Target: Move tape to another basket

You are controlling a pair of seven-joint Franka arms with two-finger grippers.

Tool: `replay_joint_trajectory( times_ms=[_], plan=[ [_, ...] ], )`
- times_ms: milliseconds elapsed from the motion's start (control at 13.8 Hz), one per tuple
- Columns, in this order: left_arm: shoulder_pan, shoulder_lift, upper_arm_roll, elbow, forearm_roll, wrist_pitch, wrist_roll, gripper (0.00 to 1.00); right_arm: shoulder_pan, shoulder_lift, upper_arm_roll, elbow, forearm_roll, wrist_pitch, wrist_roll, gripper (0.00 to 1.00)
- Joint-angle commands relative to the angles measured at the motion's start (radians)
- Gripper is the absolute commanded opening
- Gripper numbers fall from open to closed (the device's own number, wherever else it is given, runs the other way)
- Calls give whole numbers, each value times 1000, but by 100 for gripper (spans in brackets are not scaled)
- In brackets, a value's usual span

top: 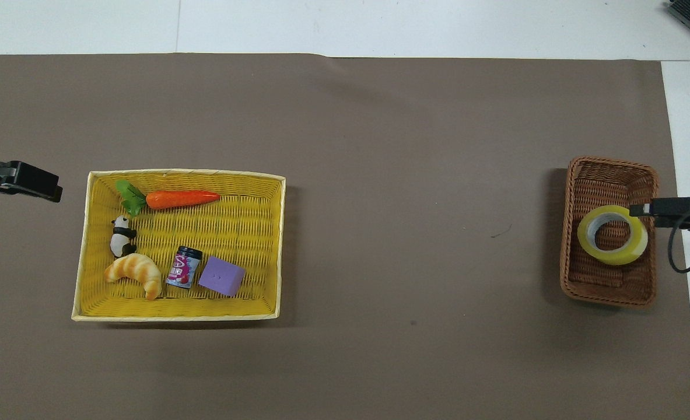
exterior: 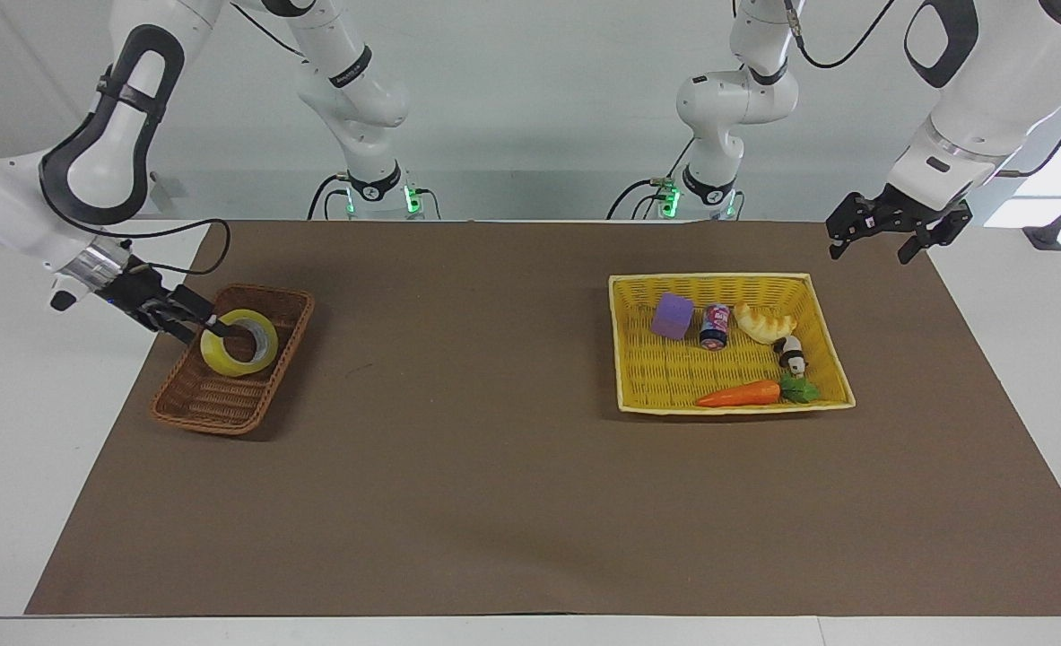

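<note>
Apparently the main part of the task is already done. The tape [exterior: 239, 342] lies inside the dark brown basket [exterior: 191, 405], in the half of it that is nearer to the robots, and it rests a little tilted against the basket's wall. In the overhead view almost the whole ring of the tape [top: 613, 234] is free, with the woven bottom visible through its hole.

The right end effector [exterior: 210, 324] is at the basket's rim, at the side toward the right arm's end of the tabletop [exterior: 10, 467]. One dark fingertip reaches over the edge of the roll toward its hole, and the fingers do not pinch the roll's wall, so I judge that the right end effector is open and has let the tape go. Whether this fingertip touches the roll, I cannot tell. From above, the right end effector [top: 642, 210] shows partly over the edge of the roll.

The left end effector [exterior: 880, 235] waits in the air with its fingers spread, holding nothing, just past the yellow basket [exterior: 624, 395] toward the left arm's end of the tabletop. In the yellow basket there are a carrot [exterior: 738, 394], a croissant [exterior: 763, 322], a small panda figure [exterior: 792, 353], a can [exterior: 714, 326] and a purple block [exterior: 672, 316].

What is left, as I judge it, is only small: the right arm should draw its fingers clear of the roll and the basket without dragging the tape up with them, and then go away from the basket.
</note>
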Motion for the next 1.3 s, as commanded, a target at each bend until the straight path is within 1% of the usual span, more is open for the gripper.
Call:
replay_joint_trajectory(
  times_ms=[0, 217, 362, 434, 506, 579, 651, 940, 1085, 1230],
  plan=[
    [13, 0, -8, 9, 8, -11, 10, 100, 28, -3, 13, 86, -94, -21, 11, 100],
    [13, 0, -8, 9, 8, -11, 10, 100, 86, -14, 15, 148, -180, -19, 73, 100],
    [13, 0, -8, 9, 8, -11, 10, 100, 144, -36, 16, 179, -322, -14, 84, 100],
    [13, 0, -8, 9, 8, -11, 10, 100, 189, -51, 16, 186, -379, -14, 125, 100],
    [13, 0, -8, 8, 8, -11, 10, 100, 213, -75, 16, 186, -412, -16, 217, 100],
    [13, 0, -8, 8, 8, -11, 10, 100, 242, -95, 18, 185, -424, -24, 332, 100],
    [13, 0, -8, 9, 8, -11, 10, 100, 273, -109, 18, 183, -434, -36, 403, 100],
    [13, 0, -8, 9, 8, -11, 10, 100, 385, -172, 18, 183, -474, -123, 630, 100],
    [13, 0, -8, 9, 8, -11, 10, 100, 420, -200, 24, 183, -474, -145, 736, 100],
    [13, 1, -8, 9, 8, -11, 10, 100, 450, -206, 29, 202, -475, -190, 820, 100]
  ],
)
